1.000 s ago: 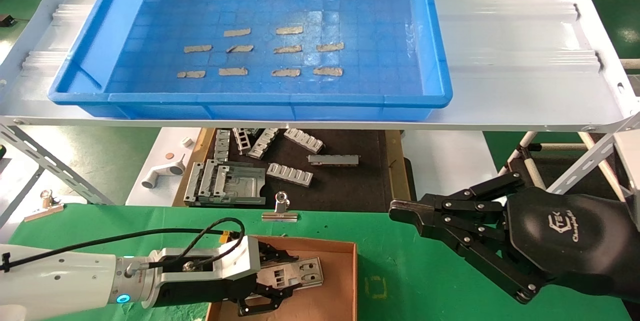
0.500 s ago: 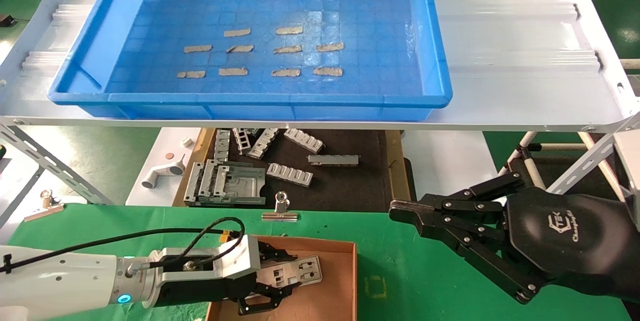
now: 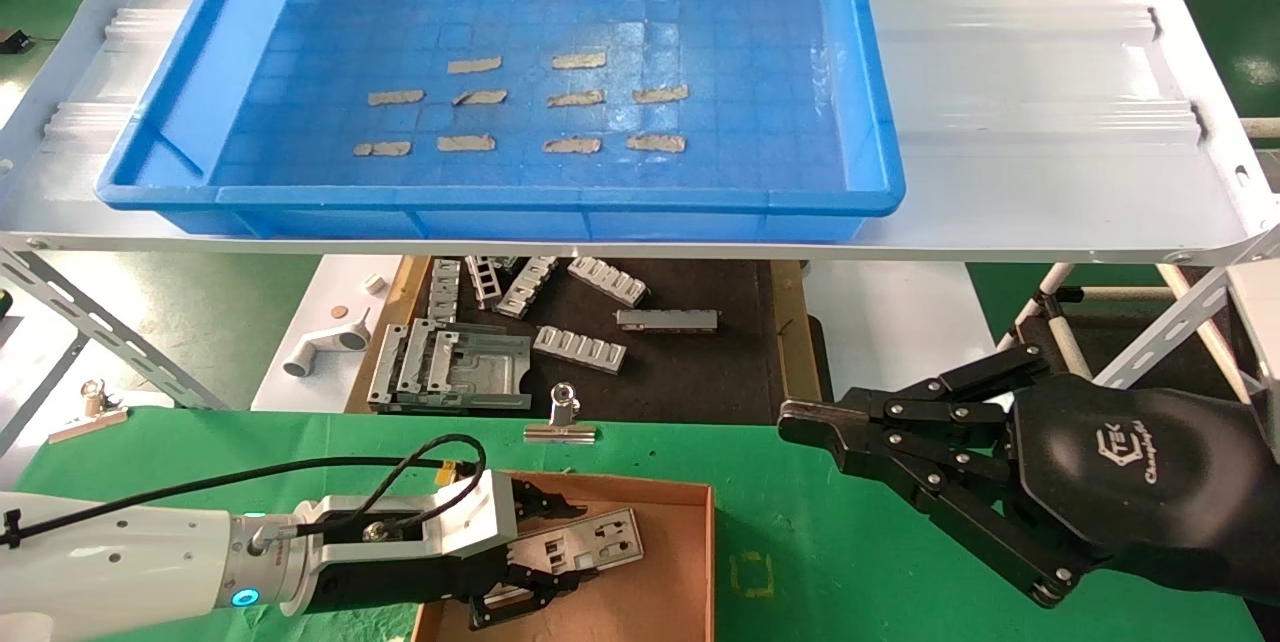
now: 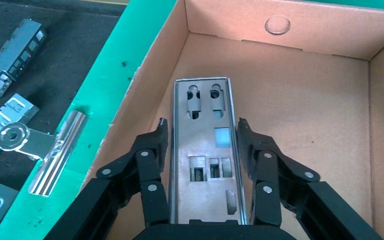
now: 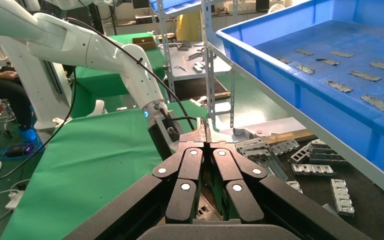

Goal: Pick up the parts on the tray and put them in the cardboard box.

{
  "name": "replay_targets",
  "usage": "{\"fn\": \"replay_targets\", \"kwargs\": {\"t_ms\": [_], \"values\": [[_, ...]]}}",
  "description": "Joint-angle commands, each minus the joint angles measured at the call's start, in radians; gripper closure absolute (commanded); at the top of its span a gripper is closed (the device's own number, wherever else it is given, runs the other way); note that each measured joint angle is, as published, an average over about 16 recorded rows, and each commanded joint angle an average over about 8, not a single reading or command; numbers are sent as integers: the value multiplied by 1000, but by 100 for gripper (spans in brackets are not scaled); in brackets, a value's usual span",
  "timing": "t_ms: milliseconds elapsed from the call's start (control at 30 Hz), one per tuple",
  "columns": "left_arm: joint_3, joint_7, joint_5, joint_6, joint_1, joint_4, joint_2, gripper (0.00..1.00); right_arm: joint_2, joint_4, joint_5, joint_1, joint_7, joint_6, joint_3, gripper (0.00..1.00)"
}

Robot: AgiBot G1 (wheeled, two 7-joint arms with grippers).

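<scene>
The blue tray (image 3: pixel 500 197) on the white shelf holds only tan tape strips; I see no plates in it. One silver-grey punched plate (image 3: pixel 590 540) lies in the cardboard box (image 3: pixel 700 562) at the near edge of the green table. My left gripper (image 3: pixel 545 557) reaches into the box. In the left wrist view its fingers (image 4: pixel 156 145) flank the plate (image 4: pixel 207 165) with narrow gaps on both sides, so the gripper (image 4: pixel 201 127) is open around it. My right gripper (image 3: pixel 790 417) hovers shut and empty to the right of the box, and its closed tips also show in the right wrist view (image 5: pixel 207 125).
A black mat (image 3: pixel 700 362) below the shelf carries several chunky grey brackets (image 3: pixel 580 347). A binder clip (image 3: pixel 562 417) lies on the green table just behind the box. A grey pipe fitting (image 3: pixel 325 347) sits left of the mat. The white shelf (image 3: pixel 1050 72) overhangs the far side.
My left gripper has dropped slightly and pulled back a little, and its fingers have eased off the plate, which now rests in the box. The right arm has not moved.
</scene>
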Motion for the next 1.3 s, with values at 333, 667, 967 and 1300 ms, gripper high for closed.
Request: {"fn": "replay_targets", "kwargs": {"t_ms": [333, 667, 967, 1300], "values": [[-12, 2, -10, 3, -10, -5, -17, 0, 0, 0, 0, 0, 0, 0, 0, 0], [-17, -28, -42, 33, -7, -29, -47, 0, 0, 0, 0, 0, 0, 0, 0, 0], [-17, -29, -46, 35, -7, -28, -48, 0, 0, 0, 0, 0, 0, 0, 0, 0], [-18, -25, -41, 33, -6, -28, -45, 0, 0, 0, 0, 0, 0, 0, 0, 0]]}}
